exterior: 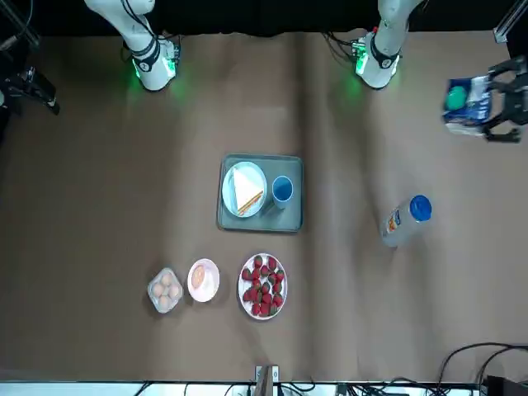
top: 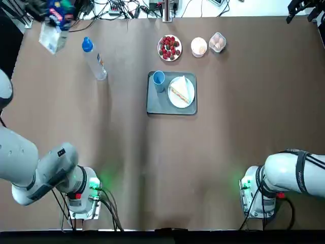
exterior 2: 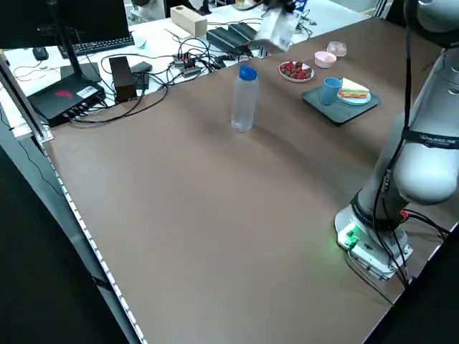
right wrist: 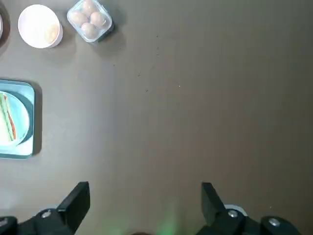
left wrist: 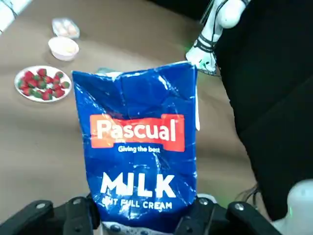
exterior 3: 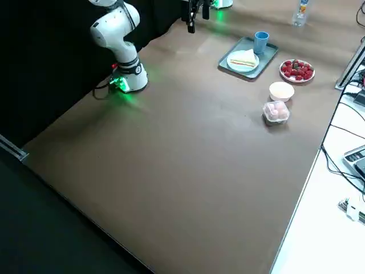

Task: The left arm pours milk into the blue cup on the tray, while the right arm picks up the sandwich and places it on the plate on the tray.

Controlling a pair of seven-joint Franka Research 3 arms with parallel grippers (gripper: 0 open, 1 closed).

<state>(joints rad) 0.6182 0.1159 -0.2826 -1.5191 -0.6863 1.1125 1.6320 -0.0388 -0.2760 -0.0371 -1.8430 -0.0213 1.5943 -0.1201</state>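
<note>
The left gripper (exterior: 502, 107) is holding the milk carton (left wrist: 142, 147) above the left side of the worktop (top: 152, 168), its jaws closed around the carton. The right gripper (right wrist: 145, 198) is hovering over the right side, its jaws open with nothing between them. On the tray (top: 171, 108), the blue cup (top: 158, 80) is standing toward the far left corner, and the sandwich (top: 180, 90) is lying on the plate (top: 175, 101) just to the right. A dish of strawberries (top: 169, 48) is sitting beyond the tray, with a white bowl (top: 199, 47) and a clear box (top: 217, 42) of round pale items to its right. A blue-capped bottle (top: 95, 60) is standing left of the tray.
</note>
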